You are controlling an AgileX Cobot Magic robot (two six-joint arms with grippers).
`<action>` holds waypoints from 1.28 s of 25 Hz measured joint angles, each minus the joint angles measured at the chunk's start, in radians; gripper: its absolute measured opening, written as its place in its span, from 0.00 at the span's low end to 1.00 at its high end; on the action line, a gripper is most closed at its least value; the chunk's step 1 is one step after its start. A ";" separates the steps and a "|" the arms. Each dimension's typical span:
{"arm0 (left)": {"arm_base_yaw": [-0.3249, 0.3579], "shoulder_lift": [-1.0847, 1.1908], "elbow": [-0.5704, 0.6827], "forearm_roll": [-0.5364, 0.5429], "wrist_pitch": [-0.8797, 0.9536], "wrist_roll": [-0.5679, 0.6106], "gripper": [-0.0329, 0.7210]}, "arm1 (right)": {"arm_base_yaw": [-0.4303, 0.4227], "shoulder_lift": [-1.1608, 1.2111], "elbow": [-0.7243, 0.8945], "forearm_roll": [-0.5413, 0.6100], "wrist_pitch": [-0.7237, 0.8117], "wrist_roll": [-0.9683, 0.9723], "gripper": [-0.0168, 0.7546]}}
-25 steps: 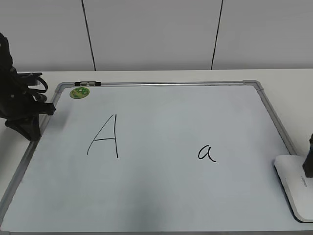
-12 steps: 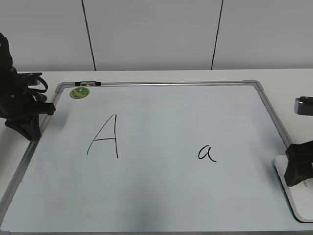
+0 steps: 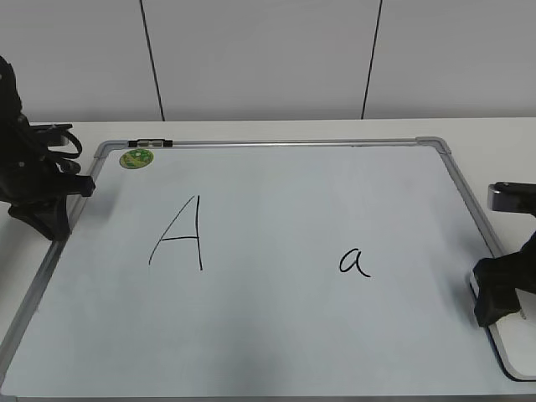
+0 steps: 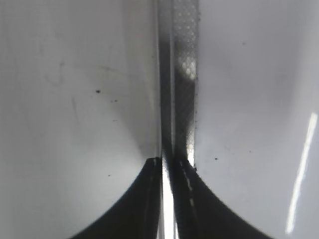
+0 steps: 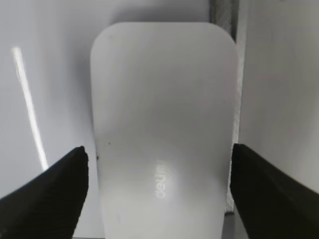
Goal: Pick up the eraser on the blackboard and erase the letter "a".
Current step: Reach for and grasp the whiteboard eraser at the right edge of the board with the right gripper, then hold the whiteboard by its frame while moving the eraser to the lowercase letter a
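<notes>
Blackboard (image 3: 276, 335) fills most of what we see in the exterior view, lying flat on the pale table (image 3: 251, 130), with the letter "a" (image 3: 354, 262) written right of centre and a large capital "A" (image 3: 180, 234) to its left. We spot a small round green magnet (image 3: 136, 157) near the far left corner, and a black marker (image 3: 151, 143) on the frame just behind it. The left arm (image 3: 33, 188) sits folded low at the left edge of the board, its black body over the frame. At the lower right, the right gripper (image 3: 500, 295) is down over the eraser (image 3: 515, 352), which lies at the board's right edge, partly across the frame; only its near white end shows past the black fingers.

In the left wrist view we look straight down on the board's metal frame (image 4: 179, 74) running up the picture. The left gripper (image 4: 169, 164) shows two dark fingers drawn together, tips almost meeting over the frame, holding nothing.

In the right wrist view the eraser (image 5: 162, 129) lies lengthwise below the camera, grey lettering on its top, with the frame along its right side. We see the right gripper (image 5: 159, 164) with its fingers spread wide, one on each side of the eraser and clear of its flanks.
</notes>
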 joint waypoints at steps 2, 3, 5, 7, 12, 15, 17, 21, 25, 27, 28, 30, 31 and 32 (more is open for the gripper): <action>0.000 0.000 0.000 0.000 0.000 0.000 0.13 | 0.000 0.027 0.000 0.000 -0.014 0.000 0.88; 0.000 0.000 0.000 0.000 0.000 0.000 0.13 | 0.000 0.027 0.000 0.000 -0.014 0.000 0.88; 0.000 0.000 0.000 -0.001 0.000 0.000 0.13 | 0.000 0.046 -0.003 0.000 -0.019 0.000 0.86; 0.000 0.000 0.000 -0.001 0.000 0.000 0.13 | 0.000 0.047 -0.003 -0.002 -0.019 0.000 0.81; 0.000 0.000 0.000 -0.002 0.000 0.000 0.13 | 0.000 0.049 -0.007 -0.004 -0.019 0.000 0.72; 0.000 0.000 0.000 -0.003 0.000 0.000 0.13 | 0.000 0.049 -0.007 -0.004 -0.021 -0.001 0.71; 0.000 0.000 0.000 -0.003 0.000 0.000 0.13 | 0.000 0.049 -0.007 -0.004 -0.021 -0.003 0.71; 0.000 0.000 0.000 -0.003 0.000 0.000 0.13 | 0.000 0.049 -0.007 -0.002 -0.021 -0.003 0.71; 0.000 0.000 0.000 -0.005 0.000 0.000 0.13 | 0.000 0.057 -0.036 0.021 0.018 -0.003 0.71; 0.000 0.000 0.000 -0.005 0.000 0.000 0.13 | 0.000 0.058 -0.057 0.025 0.053 -0.003 0.71; 0.000 0.000 0.000 -0.007 0.001 0.000 0.13 | 0.000 0.058 -0.114 0.032 0.113 -0.003 0.71; 0.000 0.000 0.000 -0.007 0.001 0.000 0.13 | 0.002 0.058 -0.161 0.034 0.144 -0.003 0.71; 0.000 0.000 0.000 -0.007 0.001 0.000 0.13 | 0.008 0.058 -0.198 0.035 0.172 -0.003 0.71; 0.000 0.000 0.000 -0.007 0.001 0.000 0.13 | 0.019 0.058 -0.234 0.035 0.193 -0.003 0.71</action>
